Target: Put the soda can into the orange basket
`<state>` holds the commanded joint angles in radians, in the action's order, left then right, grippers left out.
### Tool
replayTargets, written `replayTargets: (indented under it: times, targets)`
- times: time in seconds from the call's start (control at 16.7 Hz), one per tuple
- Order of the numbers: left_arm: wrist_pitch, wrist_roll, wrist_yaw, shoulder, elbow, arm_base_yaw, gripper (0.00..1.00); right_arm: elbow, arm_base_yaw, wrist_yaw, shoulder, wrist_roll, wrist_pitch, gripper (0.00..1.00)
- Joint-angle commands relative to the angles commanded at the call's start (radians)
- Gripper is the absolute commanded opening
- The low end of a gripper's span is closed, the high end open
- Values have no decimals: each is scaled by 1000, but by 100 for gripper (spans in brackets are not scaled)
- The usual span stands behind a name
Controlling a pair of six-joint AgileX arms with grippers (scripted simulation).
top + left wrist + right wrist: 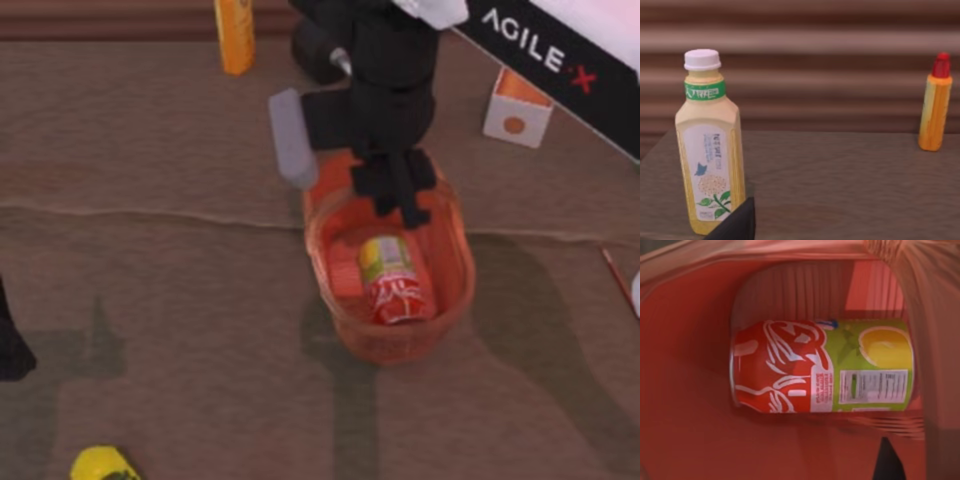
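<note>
One soda can point(397, 282) lies on its side inside the orange basket point(455, 290) in the top view, a bit right of the middle of the surface point(150, 290). The right claw point(400, 195) hangs over the far end of the basket, and it holds nothing, though I cannot tell how far apart its fingers are. The right arm reaches in from the far right corner and bends down over the basket. The left arm only shows as a dark bit at the left edge, parked.

From the left wrist view, a tea bottle point(710, 145) stands close by and an orange-yellow bottle point(935, 110) stands farther off. The left claw does not show enough to tell if it is apart or together.

From the right wrist view, the can point(822, 366) rests on the basket floor point(690, 430), red end one way, green end the other, with nothing touching it.

I think the job is nearly done. Next, the right arm only needs to lift straight up without bumping the handle.
</note>
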<state>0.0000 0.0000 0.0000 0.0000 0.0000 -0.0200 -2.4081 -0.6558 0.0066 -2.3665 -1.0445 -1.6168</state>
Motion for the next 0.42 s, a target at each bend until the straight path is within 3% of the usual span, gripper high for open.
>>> replayTargets:
  times: [0.42]
  targets:
    - [0, 0, 0, 0, 0, 0, 100, -218, 19, 0, -32, -25, -180, 0]
